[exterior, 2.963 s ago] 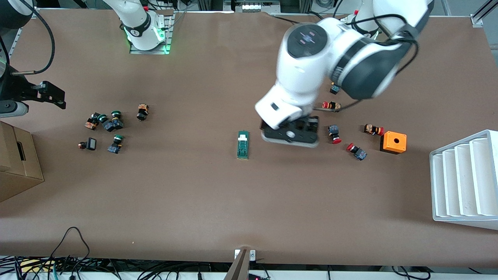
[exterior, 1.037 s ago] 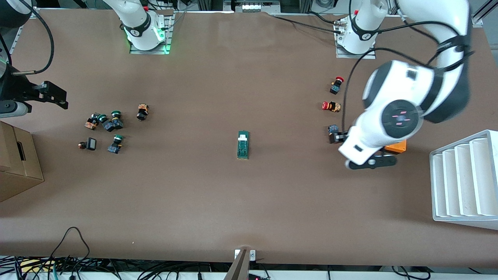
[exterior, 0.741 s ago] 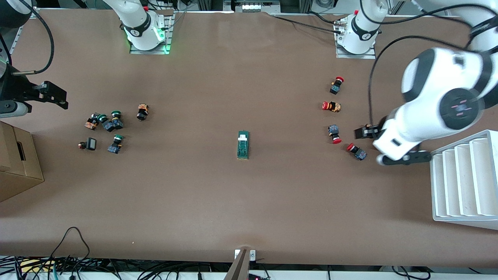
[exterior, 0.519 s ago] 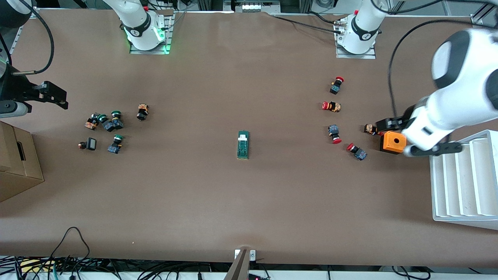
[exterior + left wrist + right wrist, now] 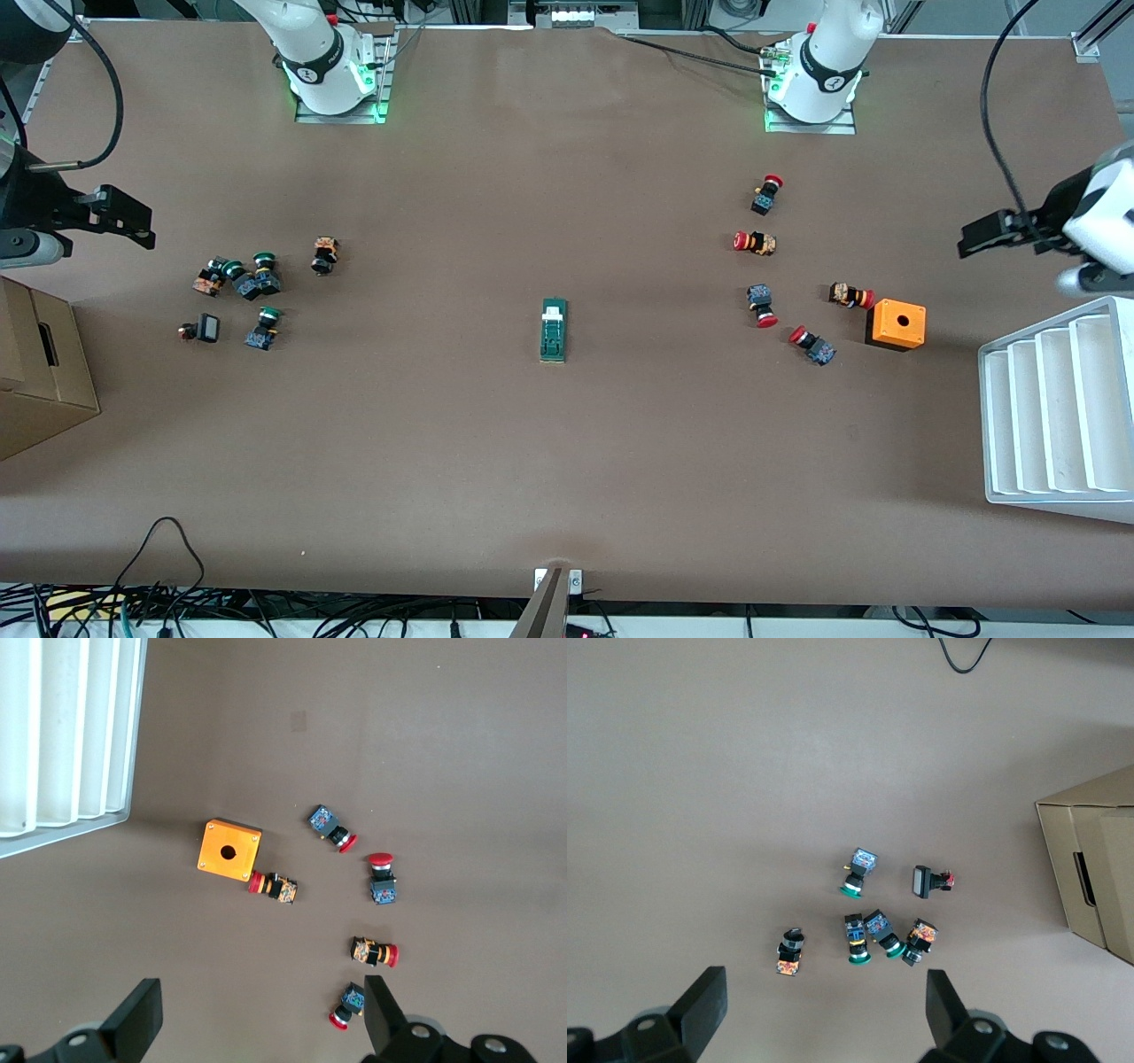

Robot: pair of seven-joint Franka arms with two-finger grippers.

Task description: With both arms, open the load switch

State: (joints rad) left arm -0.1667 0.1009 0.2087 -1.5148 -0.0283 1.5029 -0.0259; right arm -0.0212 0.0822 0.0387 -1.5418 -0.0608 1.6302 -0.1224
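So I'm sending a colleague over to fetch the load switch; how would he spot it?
On the brown table, look midway between the two clusters of push buttons, roughly at the centre. The load switch lies alone there: a slim dark-green block with a white tab end, without the round red or green caps.

I am swinging my left arm [image 5: 1094, 226] away from the load switch [image 5: 554, 330], out past the orange box [image 5: 896, 324] to the table's edge at its own end, uncovering the red buttons [image 5: 762, 305], with my left gripper [image 5: 257, 1032] gaping wide.
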